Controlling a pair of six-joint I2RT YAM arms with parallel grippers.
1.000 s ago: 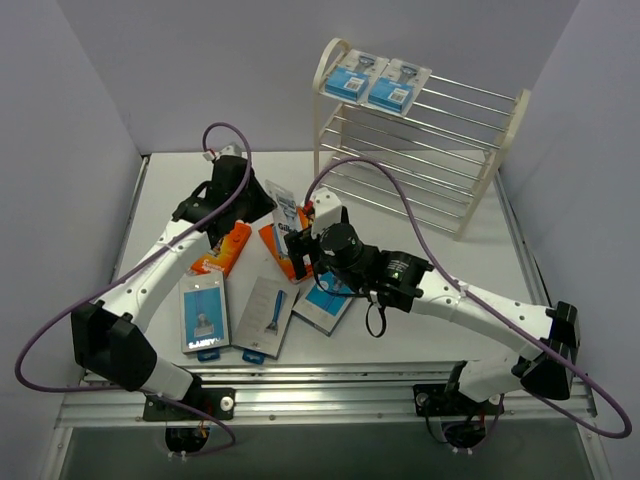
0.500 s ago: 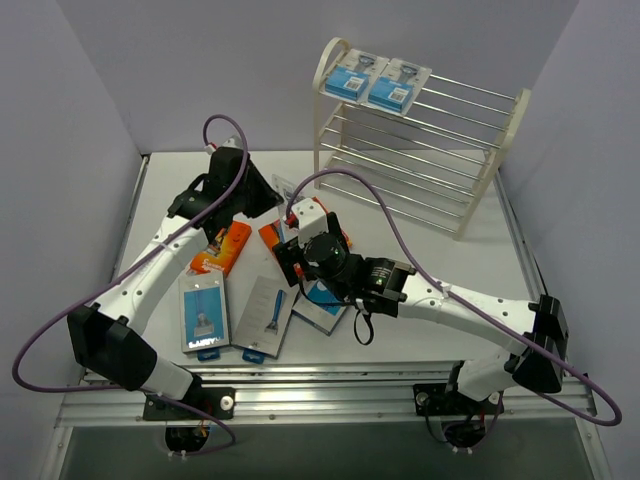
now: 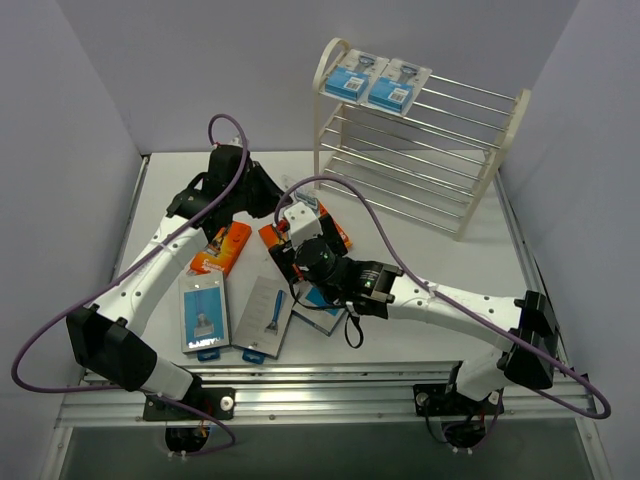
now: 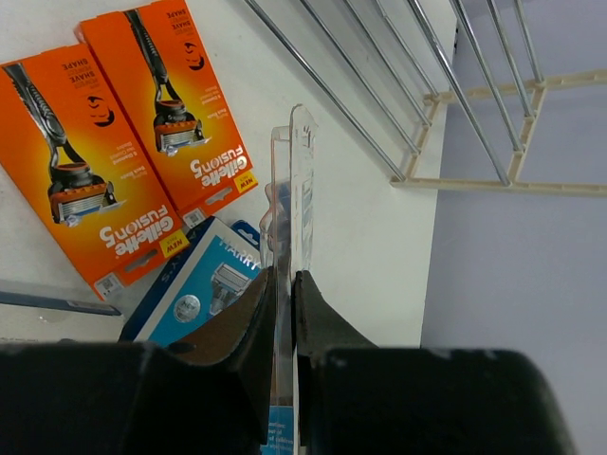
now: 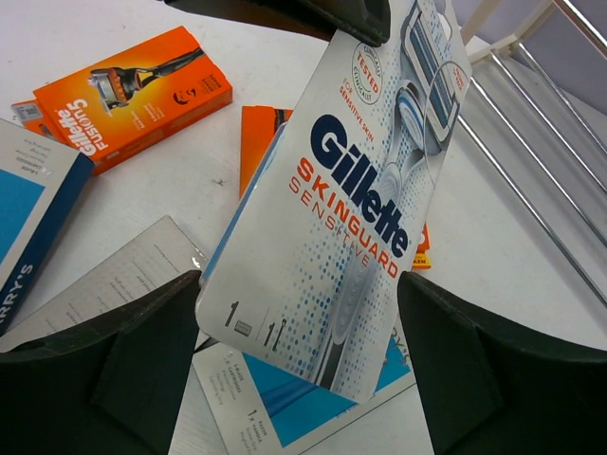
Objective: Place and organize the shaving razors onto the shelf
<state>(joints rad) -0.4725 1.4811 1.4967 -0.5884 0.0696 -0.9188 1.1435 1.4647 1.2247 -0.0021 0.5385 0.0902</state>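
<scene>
Left end effector: holds a white pack by its edge.
Right end effector: wide, around that pack.
Shelf: far right, two blue packs on top.

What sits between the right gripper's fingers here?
A white SkinGuard pack hangs in the gap between the open right fingers, pinched at its top by the left gripper. The right wrist view shows it best.
</scene>
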